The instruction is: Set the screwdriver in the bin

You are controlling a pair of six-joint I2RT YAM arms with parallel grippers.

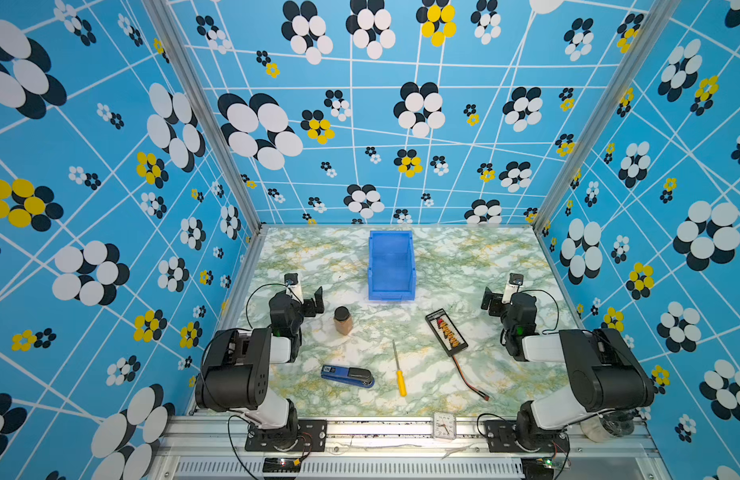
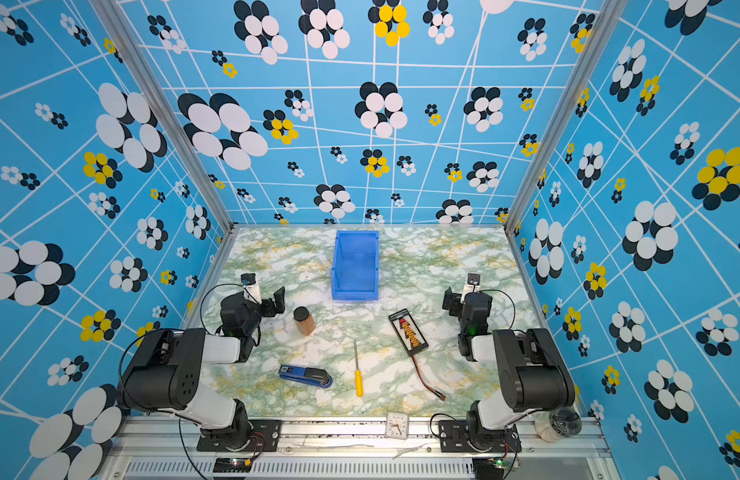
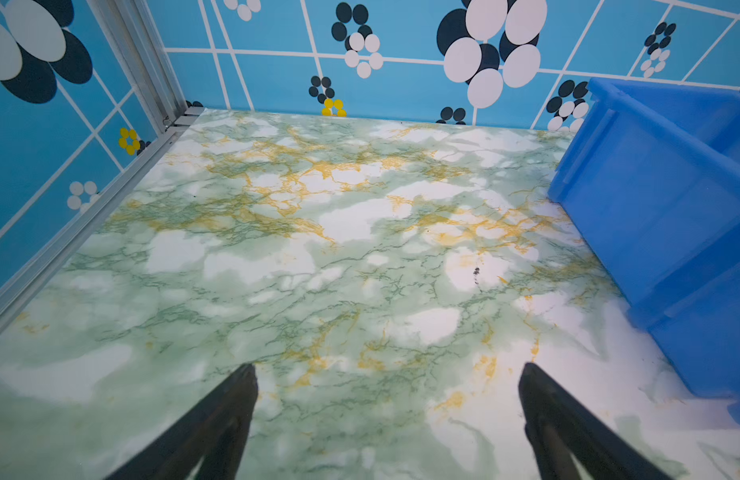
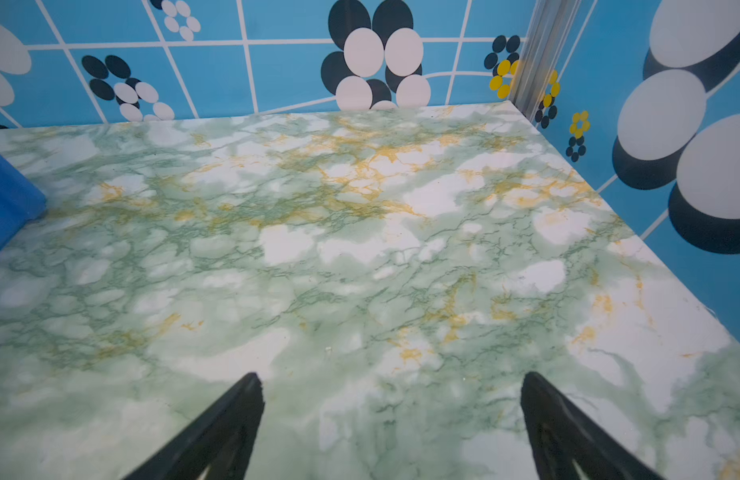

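The screwdriver [image 1: 398,368] lies on the worktop [image 1: 463,266], not yet in the bin [image 1: 391,296].
From the left: our left end effector [image 1: 314,302] hangs wide open and empty near the brown jar [image 1: 342,321], out of the way, we think, to leave room. Then comes the blue stapler [image 1: 347,376]. Just beside it, the screwdriver lies flat with its yellow handle toward us and bare space around it, so it looks easy to pick up. The bin stands well behind it, low front facing us. Past the black device [image 1: 446,332], our right end effector [image 1: 490,301] is wide open and empty too.
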